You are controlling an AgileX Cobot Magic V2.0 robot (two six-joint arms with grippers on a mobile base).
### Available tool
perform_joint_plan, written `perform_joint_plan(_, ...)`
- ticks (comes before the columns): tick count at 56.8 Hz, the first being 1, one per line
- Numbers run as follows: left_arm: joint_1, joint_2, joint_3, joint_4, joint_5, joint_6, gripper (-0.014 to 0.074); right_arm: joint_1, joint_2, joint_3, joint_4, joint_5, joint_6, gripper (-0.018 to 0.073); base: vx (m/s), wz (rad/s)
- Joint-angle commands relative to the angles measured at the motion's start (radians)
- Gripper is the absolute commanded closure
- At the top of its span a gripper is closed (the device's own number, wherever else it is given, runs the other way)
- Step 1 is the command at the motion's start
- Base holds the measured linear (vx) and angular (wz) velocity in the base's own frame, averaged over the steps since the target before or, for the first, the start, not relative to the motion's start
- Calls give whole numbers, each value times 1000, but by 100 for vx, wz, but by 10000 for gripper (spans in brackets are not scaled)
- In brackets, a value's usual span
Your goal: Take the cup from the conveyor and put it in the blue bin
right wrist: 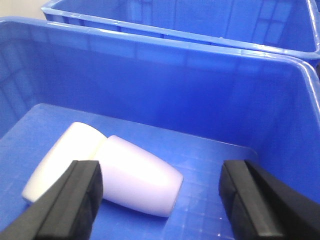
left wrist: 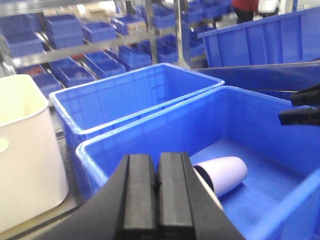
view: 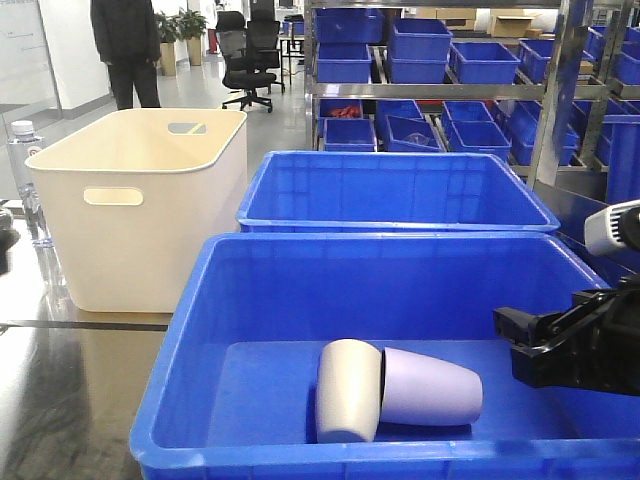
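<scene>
Two cups lie on their sides on the floor of the near blue bin (view: 200, 330), touching: a cream cup (view: 347, 390) and a lavender cup (view: 430, 388) with its mouth against it. The right end effector (right wrist: 160, 192) hovers inside the bin above them, spread wide and empty. The left end effector (left wrist: 155, 192) is pressed closed, holding nothing, well off to the left of the bin. A second blue bin (view: 400, 190) and a cream tub (view: 140, 210) stand behind.

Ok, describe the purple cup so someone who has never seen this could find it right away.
Find the nearest big blue bin, the one in front of a second, empty blue bin. Two cups lie on its floor, touching. The purple cup is the right-hand one, on its side, pale lilac, while its neighbour is cream.
</scene>
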Motion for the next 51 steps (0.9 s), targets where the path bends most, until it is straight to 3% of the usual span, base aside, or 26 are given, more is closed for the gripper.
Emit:
perform_joint_plan(1, -7, -111, 102, -22, -133, -16, 600, 1, -15, -33, -7, -73, 0, 11, 0, 0)
perform_joint_plan(19, -7, -337, 442, -19, -134, -18, 600, 1, -15, -33, -7, -73, 0, 13, 0, 0)
perform_joint_plan(38, -6, -352, 495, -17, -166, -17, 600, 1, -15, -33, -7, -73, 0, 13, 0, 0)
perform_joint_plan(42, 15, -383, 525, -15, -199, -17, 600, 1, -15, -33, -7, -77, 0, 13, 0, 0)
perform_joint_plan(51, 130, -521, 667, -7, -373, -18, 600, 1, -15, -33, -7, -77, 0, 13, 0, 0)
